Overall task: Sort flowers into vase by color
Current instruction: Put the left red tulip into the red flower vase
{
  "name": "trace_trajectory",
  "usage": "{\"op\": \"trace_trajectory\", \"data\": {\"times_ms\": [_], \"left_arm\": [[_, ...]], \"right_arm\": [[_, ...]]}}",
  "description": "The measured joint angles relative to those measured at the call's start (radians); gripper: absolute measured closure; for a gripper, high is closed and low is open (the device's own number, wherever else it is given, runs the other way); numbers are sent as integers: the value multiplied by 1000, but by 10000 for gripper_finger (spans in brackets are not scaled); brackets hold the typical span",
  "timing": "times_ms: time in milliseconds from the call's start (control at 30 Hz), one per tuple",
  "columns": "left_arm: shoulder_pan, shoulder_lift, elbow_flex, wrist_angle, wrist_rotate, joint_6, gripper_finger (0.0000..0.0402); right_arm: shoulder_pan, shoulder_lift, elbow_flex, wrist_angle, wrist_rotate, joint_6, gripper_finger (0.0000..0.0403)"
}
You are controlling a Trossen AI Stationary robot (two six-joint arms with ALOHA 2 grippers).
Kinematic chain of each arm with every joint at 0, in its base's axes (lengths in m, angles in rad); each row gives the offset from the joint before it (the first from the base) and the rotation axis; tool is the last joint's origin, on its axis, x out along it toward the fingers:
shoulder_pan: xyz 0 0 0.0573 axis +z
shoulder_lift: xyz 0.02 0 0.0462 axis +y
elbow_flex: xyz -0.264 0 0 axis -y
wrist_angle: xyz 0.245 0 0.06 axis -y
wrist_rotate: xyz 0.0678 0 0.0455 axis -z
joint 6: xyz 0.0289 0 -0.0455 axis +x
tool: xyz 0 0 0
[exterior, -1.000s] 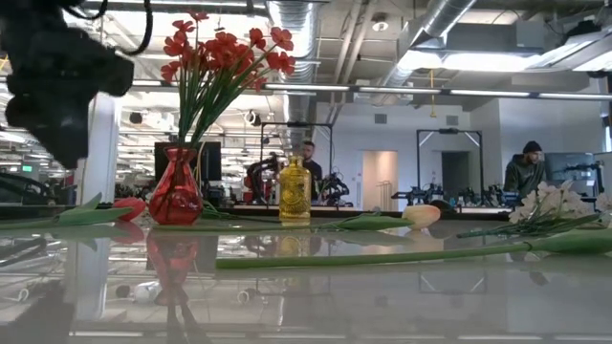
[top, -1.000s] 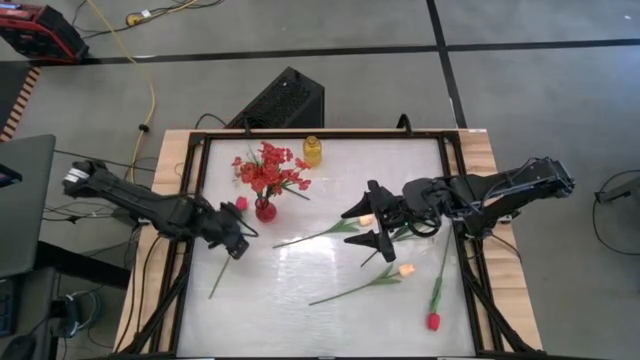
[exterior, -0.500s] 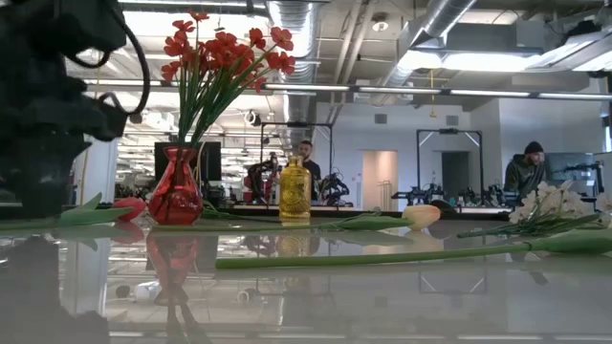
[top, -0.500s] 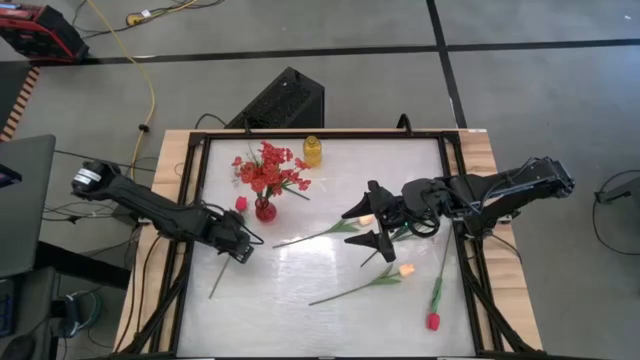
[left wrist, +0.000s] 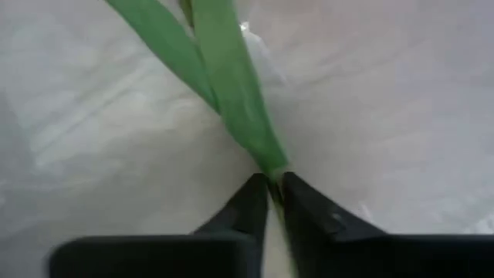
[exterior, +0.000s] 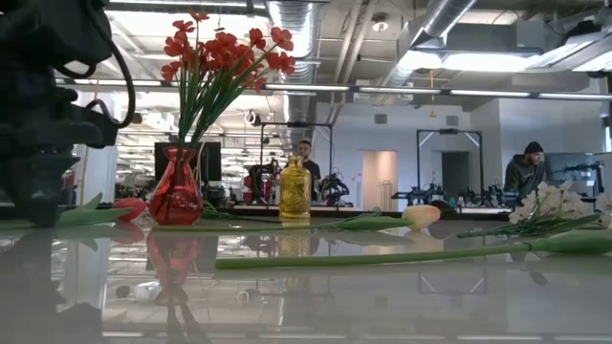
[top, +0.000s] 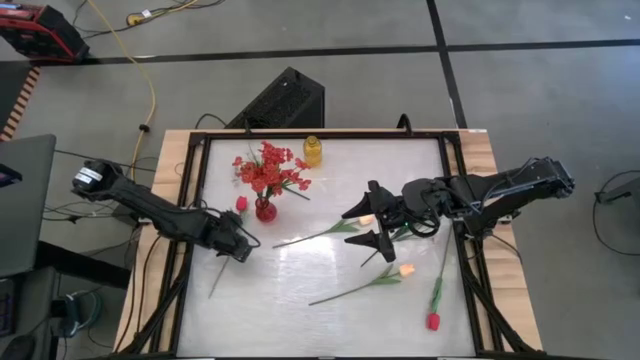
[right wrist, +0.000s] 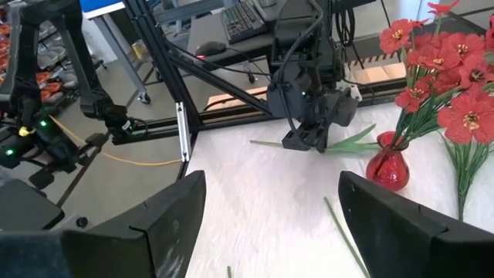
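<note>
Lowered since a second ago, my left pincer pinches the light, bendy red plastic tulip's green stem near the tabletop's left edge — right pincer gapes, idle.

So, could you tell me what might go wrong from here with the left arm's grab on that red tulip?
1. The left gripper has its jaws shut on the red tulip's stem low on the table; lifted from there, the flower could droop or slip.
2. The red vase stands close by, already full of red sprays; a swinging stem might tip it.
3. The right gripper waits open over a cream tulip mid-table, near the carrying path.
</note>
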Motion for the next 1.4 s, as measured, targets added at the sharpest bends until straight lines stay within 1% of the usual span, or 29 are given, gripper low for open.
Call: {"op": "trace_trajectory", "data": {"times_ms": [33, 167, 367, 567, 767, 867, 933, 967, 1033, 1133, 1300, 1367, 1400], "left_arm": [[-6, -5, -2, 0, -4, -4, 388], [-22, -56, 7, -17, -24, -37, 398], [-23, -226, 43, -122, -180, -119, 401], [-23, -434, 68, -172, -394, -209, 401], [-19, -599, 76, -208, -687, -312, 401], [-19, -665, 76, -167, -838, -286, 401], [-19, -709, 76, -97, -906, -177, 401], [-19, -731, 76, -56, -923, -106, 401], [-20, -773, 76, 34, -936, 49, 401], [-20, -828, 76, 204, -930, 315, 402], [-20, -881, 76, 543, -847, 741, 401], [-20, -881, 76, 685, -775, 903, 401], [-20, -880, 76, 747, -714, 989, 401]], "right_arm": [[2, 0, 0, 0, 0, 0, 82], [7, 0, 0, 0, 0, 0, 82], [7, 0, 0, -2, -3, 0, 82], [7, 0, 0, -14, -5, 0, 82], [7, 0, 0, -30, -7, 0, 82], [10, 0, 0, -30, -7, 7, 82], [14, 0, 0, -30, -8, 8, 82], [17, 0, 0, -30, -7, 8, 82], [24, 0, 0, -34, -8, 8, 82], [33, 0, 0, -37, -8, 8, 82], [41, 0, 0, -38, -7, 9, 82], [41, 0, 0, -37, -7, 9, 82], [41, 0, 0, -37, -6, 9, 82]]}}
